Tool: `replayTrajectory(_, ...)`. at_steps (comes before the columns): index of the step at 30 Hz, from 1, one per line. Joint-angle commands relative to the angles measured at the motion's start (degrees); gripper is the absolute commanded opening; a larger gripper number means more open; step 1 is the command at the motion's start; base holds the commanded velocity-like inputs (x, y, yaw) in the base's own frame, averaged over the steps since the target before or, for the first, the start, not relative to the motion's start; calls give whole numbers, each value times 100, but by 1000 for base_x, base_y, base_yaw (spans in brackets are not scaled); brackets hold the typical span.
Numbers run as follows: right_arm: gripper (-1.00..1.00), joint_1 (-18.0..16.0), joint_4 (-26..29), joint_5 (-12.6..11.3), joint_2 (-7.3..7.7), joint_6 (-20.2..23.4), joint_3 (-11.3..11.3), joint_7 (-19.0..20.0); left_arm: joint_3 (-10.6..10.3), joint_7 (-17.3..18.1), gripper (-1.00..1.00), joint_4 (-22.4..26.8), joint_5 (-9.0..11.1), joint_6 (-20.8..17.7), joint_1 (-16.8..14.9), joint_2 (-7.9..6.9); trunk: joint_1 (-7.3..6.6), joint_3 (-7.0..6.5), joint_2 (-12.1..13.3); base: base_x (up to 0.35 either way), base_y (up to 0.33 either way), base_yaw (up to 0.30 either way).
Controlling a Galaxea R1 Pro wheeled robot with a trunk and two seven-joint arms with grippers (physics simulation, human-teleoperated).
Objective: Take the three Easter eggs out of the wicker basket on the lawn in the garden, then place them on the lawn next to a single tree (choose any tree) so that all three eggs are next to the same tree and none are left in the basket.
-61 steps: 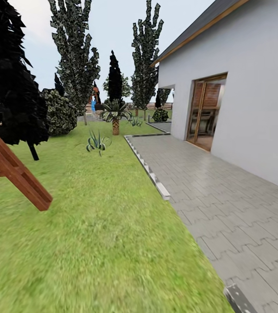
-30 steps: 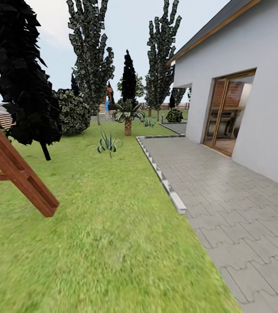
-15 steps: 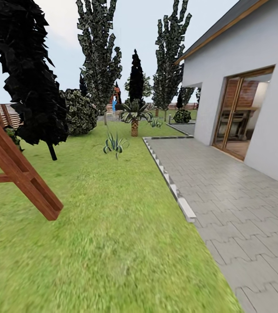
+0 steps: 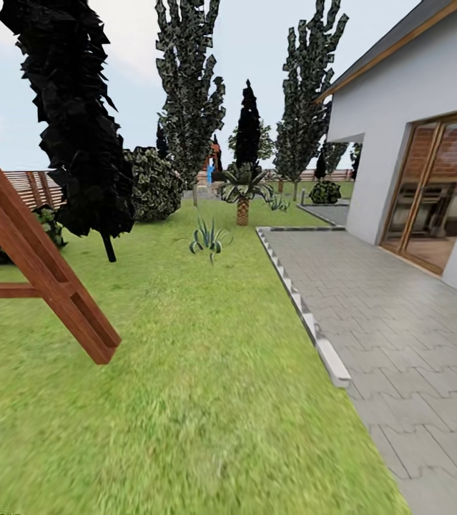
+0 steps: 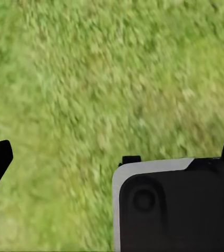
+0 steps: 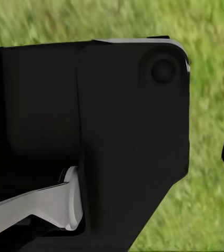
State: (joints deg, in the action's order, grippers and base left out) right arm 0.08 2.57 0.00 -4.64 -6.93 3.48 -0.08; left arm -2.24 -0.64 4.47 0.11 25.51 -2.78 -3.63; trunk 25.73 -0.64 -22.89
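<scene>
- I see the lawn (image 4: 207,400) ahead, with grey paving (image 4: 400,336) and the white house (image 4: 407,136) on its right edge.
- A slanted wooden beam (image 4: 42,272) stands on the left.
- No eggs or basket in my views.
- My left arm's jaws stand open.

Bright green grass (image 4: 199,400) runs ahead beside grey interlocking paving stones (image 4: 414,336), with a pale kerb (image 4: 314,332) between them. A white house wall (image 4: 407,136) with a wood-framed glass door (image 4: 428,193) stands at the right. A slanted reddish-brown wooden beam (image 4: 35,257) rises at the left, near a dark cone-shaped tree (image 4: 78,121) and a brown slatted fence (image 4: 31,187).
</scene>
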Motion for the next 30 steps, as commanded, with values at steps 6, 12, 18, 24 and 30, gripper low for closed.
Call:
replayTrajectory(6, 100, 1, -2, -7, 0, -19, 37, -1, -22, -7, 100, -7, 13, 24, -1, 2, 5, 1, -3, 336, 0, 189)
replayTrajectory(12, 100, 1, -1, -8, 2, -19, 39, -1, -22, -7, 100, -7, 10, 24, -1, 3, 5, 1, -3, 336, 0, 38)
replayTrajectory(18, 100, 1, 1, -9, -1, -21, 39, -1, -22, -7, 100, -7, 7, 24, 9, 3, 5, 1, -3, 336, 0, 7)
replayTrajectory(24, 100, 1, -2, -9, 0, -22, 39, -1, -22, -7, 100, -7, -7, 24, 13, 3, 5, 1, -3, 336, 0, 1)
replayTrajectory(30, 100, 1, -2, -9, -1, -24, 32, -1, -22, -7, 100, -7, -11, 24, 14, 3, 5, 1, -3, 336, 0, 47)
